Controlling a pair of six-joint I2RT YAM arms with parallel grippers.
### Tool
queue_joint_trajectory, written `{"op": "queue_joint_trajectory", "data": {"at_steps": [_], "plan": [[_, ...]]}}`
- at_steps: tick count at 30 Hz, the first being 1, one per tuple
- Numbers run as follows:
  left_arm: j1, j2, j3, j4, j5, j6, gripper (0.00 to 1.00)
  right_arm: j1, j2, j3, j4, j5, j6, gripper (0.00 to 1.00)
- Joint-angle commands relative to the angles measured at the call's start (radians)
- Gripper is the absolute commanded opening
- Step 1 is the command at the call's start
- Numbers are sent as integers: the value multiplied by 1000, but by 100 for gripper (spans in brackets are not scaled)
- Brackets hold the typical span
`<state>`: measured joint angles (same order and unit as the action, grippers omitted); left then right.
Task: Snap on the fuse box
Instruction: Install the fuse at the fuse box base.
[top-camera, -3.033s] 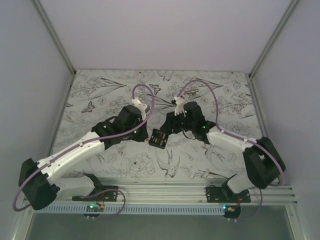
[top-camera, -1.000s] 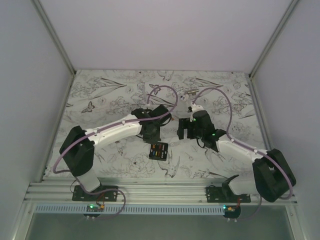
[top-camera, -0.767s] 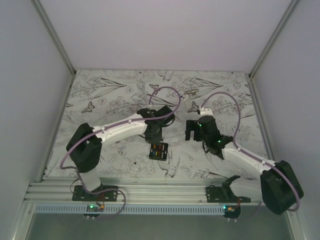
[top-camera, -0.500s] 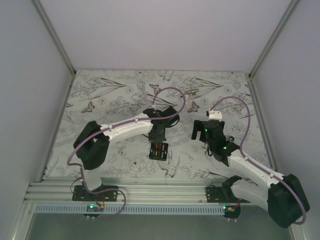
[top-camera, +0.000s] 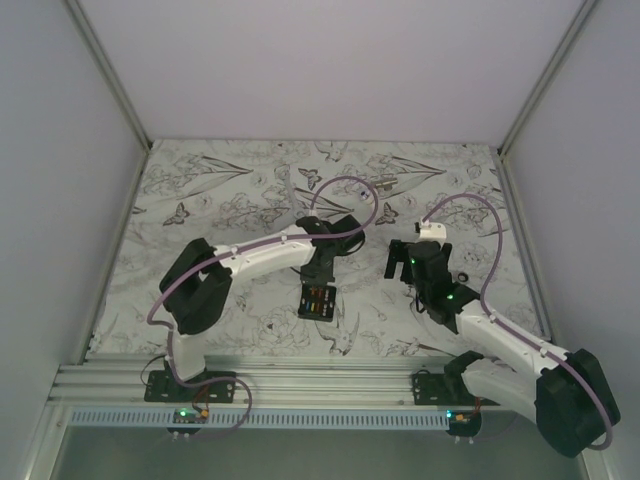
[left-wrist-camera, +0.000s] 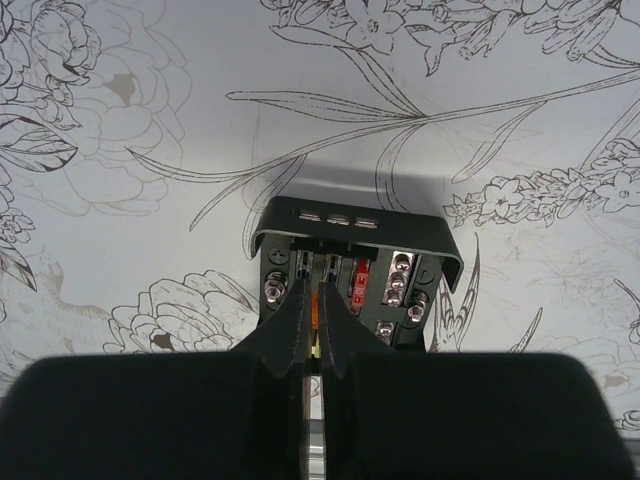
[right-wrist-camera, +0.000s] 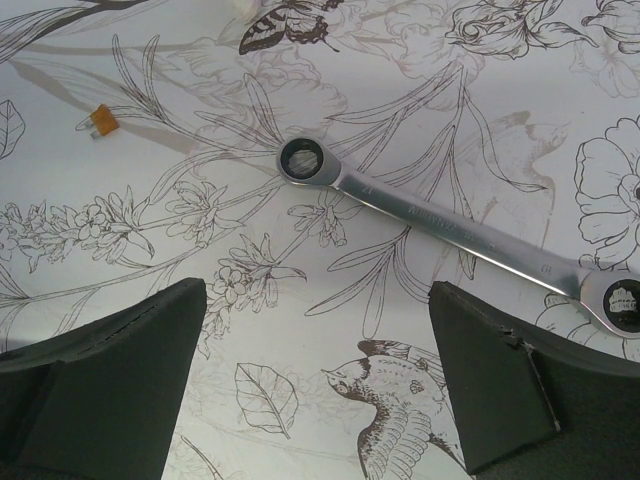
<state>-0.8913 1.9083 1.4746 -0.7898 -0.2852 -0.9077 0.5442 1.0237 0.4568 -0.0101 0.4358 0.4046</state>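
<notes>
The fuse box (top-camera: 318, 300) is a small black box lying near the table's middle, its face showing red and orange fuses and silver screws. My left gripper (top-camera: 322, 274) stands right over it, pointing down. In the left wrist view the fuse box (left-wrist-camera: 352, 234) sits under the left gripper (left-wrist-camera: 315, 305), whose jaws are shut with their tips on the box's face. A thin orange and yellow sliver shows in the slit between them. My right gripper (top-camera: 405, 265) hovers to the right, apart from the box. The right gripper (right-wrist-camera: 318, 292) is wide open and holds nothing.
A silver ratchet wrench (right-wrist-camera: 450, 228) lies on the flowered tablecloth just ahead of the right gripper. A small orange fuse (right-wrist-camera: 103, 121) lies loose farther left of it. One ring end of the wrench (top-camera: 383, 184) also shows beside the right gripper in the top view. Grey walls enclose the table.
The right arm has drawn back to the right, away from the fuse box, its jaws opening fully. The left arm's elbow swung right while its shut gripper stayed on the box.
</notes>
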Motion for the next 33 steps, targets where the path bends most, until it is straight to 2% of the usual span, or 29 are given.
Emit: {"op": "queue_joint_trajectory", "data": {"at_steps": [1,33], "plan": [[-9,36,25,-58,-24,6,0,-10,-4,9,35,25,11,100],[-28,134,74,-97,-19,68,0,-18,14,13,39,-19,10,100]]}}
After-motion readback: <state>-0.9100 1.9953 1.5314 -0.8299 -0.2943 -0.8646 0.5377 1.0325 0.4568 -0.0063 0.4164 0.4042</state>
